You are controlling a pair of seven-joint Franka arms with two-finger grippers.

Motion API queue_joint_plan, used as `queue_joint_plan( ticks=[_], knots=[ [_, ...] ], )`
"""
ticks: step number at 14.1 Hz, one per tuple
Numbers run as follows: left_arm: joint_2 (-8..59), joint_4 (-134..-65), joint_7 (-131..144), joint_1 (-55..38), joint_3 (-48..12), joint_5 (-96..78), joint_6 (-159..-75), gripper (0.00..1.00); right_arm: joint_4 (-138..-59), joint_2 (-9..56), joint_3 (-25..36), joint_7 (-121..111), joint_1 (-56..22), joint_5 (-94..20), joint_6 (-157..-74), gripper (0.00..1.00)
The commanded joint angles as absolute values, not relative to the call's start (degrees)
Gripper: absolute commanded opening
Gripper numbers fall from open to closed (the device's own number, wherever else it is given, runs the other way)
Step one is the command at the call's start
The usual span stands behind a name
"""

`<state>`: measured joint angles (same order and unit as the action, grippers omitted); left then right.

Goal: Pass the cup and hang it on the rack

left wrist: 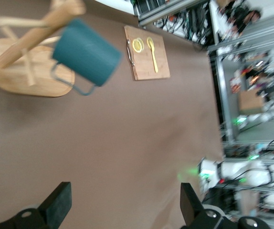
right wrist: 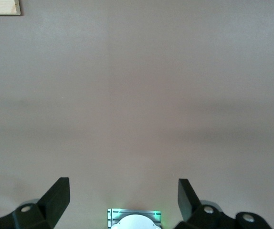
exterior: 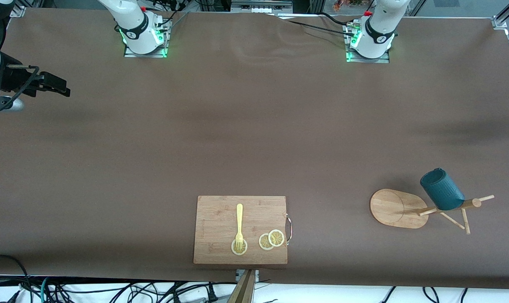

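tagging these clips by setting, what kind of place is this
Most likely a robotics lab bench, not a kitchen: two arm bases bolted to a brown-covered table, loose cables along its edge, and staged props, a cutting board with a fork, and a cup on a rack.

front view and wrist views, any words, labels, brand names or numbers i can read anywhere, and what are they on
No legible text in any view.
Right arm's base: a small dark round mark on the white shell, too small to read.
Left arm's base: the same kind of mark, too small to read.
Cup, rack, cutting board, fork: no print or label seen.
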<state>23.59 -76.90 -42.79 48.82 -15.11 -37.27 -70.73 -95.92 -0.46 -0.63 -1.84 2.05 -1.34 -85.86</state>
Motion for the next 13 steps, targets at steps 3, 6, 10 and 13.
queue_joint_plan(
  ticks=[3,6,10,13],
  knots=[
    [4.26,-86.02,-34.59,35.01,-13.27,-24.11,-72.59,1.00,-95.71,-0.70,-0.88,-1.67,2.29,-2.02,-85.25,1.00],
    [-5.86,-92.35,-20.52,26.39,-13.36,-15.32,-75.49,1.00,-95.71,-0.62,-0.88,-1.67,2.29,-2.02,-85.25,1.00],
    [-7.56,-93.25,-11.45,16.47,-13.19,-5.39,-76.29,1.00,-95.71,-0.70,-0.88,-1.67,2.29,-2.02,-84.99,1.00],
    [-7.30,-93.86,0.66,5.58,-9.51,0.68,-76.81,1.00,-95.71,-0.62,-0.79,-1.67,2.29,-2.02,-85.17,1.00]
  ],
)
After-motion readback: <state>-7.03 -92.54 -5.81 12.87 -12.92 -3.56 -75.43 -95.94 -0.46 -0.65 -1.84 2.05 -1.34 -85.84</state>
